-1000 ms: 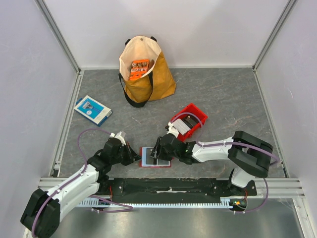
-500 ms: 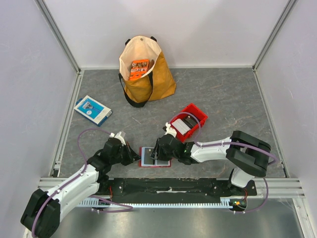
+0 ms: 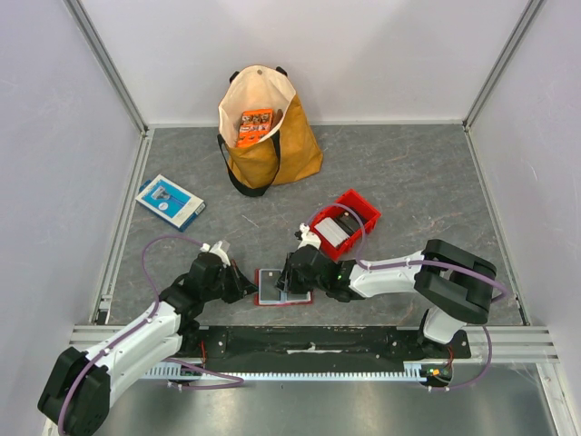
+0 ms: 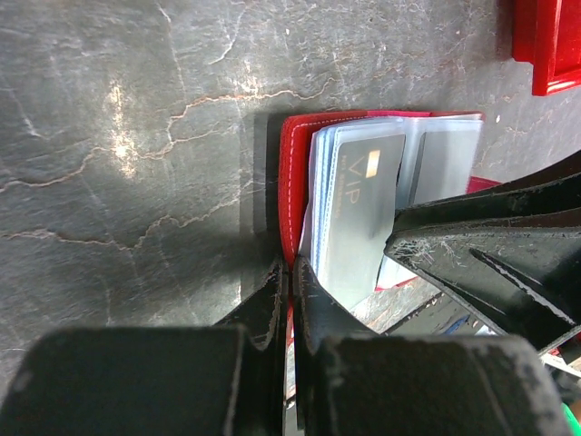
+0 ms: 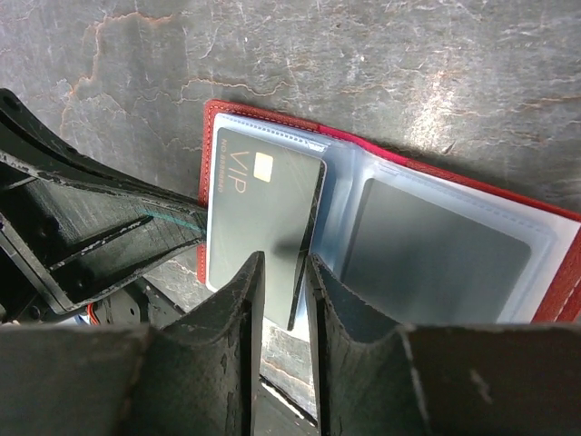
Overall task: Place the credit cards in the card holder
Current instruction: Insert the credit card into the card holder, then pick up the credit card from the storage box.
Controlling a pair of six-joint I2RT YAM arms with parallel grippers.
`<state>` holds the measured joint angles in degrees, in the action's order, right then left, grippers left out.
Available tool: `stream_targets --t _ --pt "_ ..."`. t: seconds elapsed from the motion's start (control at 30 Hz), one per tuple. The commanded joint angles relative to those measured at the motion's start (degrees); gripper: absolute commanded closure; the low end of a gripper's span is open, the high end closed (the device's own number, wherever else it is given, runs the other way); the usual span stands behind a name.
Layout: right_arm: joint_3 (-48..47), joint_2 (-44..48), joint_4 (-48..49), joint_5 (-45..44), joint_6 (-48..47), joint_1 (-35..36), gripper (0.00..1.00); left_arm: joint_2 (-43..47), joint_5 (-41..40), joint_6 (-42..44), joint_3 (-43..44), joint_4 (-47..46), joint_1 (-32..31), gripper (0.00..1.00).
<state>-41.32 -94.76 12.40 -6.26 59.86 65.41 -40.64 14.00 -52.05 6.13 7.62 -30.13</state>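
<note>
The card holder [image 4: 289, 182] is pinched at its 9 o'clock edge by the left claw [image 4: 290, 277]; a grey card [image 5: 259, 204] is seen between the tips of the right claw [image 5: 284, 263], a little apart.

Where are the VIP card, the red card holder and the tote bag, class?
VIP card [image 5: 259, 213]: right wrist view, its grey face.
card holder [image 4: 290, 177]: left wrist view, red cover edge.
tote bag [image 3: 295, 150]: top external view, yellow side.

The card holder [image 3: 283, 287] lies open near the worktop's [image 3: 418, 173] front edge, a credit card [image 5: 259, 213] on it; bin [image 3: 370, 214] behind, rightward; bag [image 3: 272, 150] farther back; box [image 3: 170, 201] far left.
</note>
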Motion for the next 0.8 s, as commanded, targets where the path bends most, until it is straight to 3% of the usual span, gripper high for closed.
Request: stream_targets --t 0.0,0.3,0.4,0.57,0.77 --pt "-1.30 2.47 1.06 -0.94 -1.05 0.42 0.66 0.74 0.68 -0.86 0.46 -0.94 -0.10 0.98" --pt "-4.29 15.55 -12.30 -11.74 -9.66 0.42 0.44 1.18 0.42 -0.68 0.99 -0.32 -0.19 0.98" --pt "-6.05 21.09 -19.41 -16.92 -13.53 -0.54 0.31 0.48 0.42 -0.33 1.34 -0.32 -0.10 0.98" --pt "-7.81 27.87 -27.42 -18.70 -19.24 -9.22 0.21 0.39 0.85 -0.42 1.43 -0.50 -0.10 0.98" --pt "-10.18 25.07 -30.07 -8.78 -28.11 -22.32 0.16 1.18 1.12 -0.24 1.51 -0.50 -0.19 0.98"
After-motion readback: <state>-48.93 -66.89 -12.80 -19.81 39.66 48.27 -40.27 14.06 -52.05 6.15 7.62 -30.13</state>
